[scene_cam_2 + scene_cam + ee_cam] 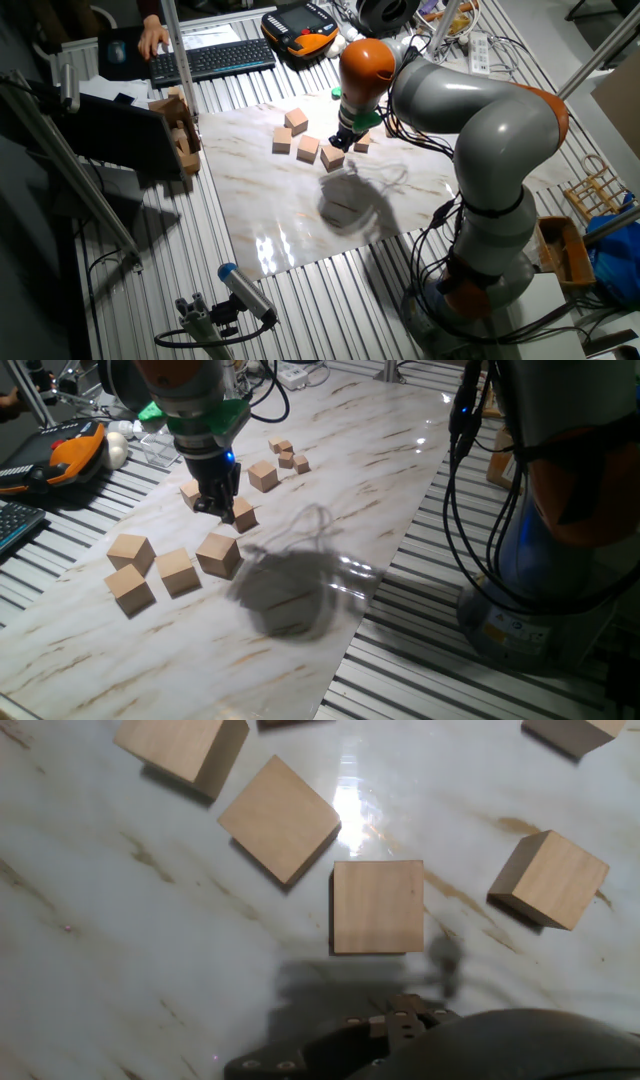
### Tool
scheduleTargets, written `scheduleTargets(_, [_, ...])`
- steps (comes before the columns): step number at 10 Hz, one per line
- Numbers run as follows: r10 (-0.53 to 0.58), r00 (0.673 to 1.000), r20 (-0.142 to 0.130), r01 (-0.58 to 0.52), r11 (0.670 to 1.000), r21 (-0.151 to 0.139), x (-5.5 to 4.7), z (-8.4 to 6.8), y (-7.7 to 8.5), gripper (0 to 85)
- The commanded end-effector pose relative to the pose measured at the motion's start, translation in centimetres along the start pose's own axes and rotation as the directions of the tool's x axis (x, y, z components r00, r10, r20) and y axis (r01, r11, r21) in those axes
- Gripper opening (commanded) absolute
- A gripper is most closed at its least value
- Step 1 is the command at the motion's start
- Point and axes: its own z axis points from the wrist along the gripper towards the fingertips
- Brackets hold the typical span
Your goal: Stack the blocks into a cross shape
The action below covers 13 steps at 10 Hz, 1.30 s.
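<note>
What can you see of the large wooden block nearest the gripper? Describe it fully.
The block is a plain light tan wooden cube with smooth, unpainted faces. It rests flat on the marble-patterned table, apart from the gripper, which hangs just beyond it. In the hand view its top face looks square; the neighbouring block's corner almost meets its own corner.

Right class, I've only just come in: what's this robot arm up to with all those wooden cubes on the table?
A single arm hangs its gripper low over the marble tabletop, just behind a group of four large blocks. All four lie flat and separate on the surface; nothing is stacked yet. Medium cubes and tiny cubes sit further back. Nothing seems to be held, and the fingers are shut.
</note>
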Motion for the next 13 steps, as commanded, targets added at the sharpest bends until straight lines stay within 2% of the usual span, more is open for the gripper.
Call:
scheduleTargets(1, [0.001,1.0,-0.003,-0.001,1.0,-0.002,0.0,0.02,0.0,0.0])
scheduleTargets(6, [0.015,1.0,-0.004,-0.015,1.0,-0.022,0.7,0.58,0.39,0.0])
scheduleTargets(8, [0.013,1.0,0.001,-0.013,1.0,-0.011,0.67,0.57,0.37,0.0])
scheduleTargets(9, [0.015,1.0,0.002,-0.015,1.0,-0.018,0.67,0.57,0.37,0.0])
scheduleTargets(11, [0.019,1.0,0.012,-0.019,1.0,0.001,0.67,0.57,0.37,0.0])
scheduleTargets(13, [0.029,1.0,0.006,-0.029,0.999,0.022,0.67,0.57,0.37,0.0])
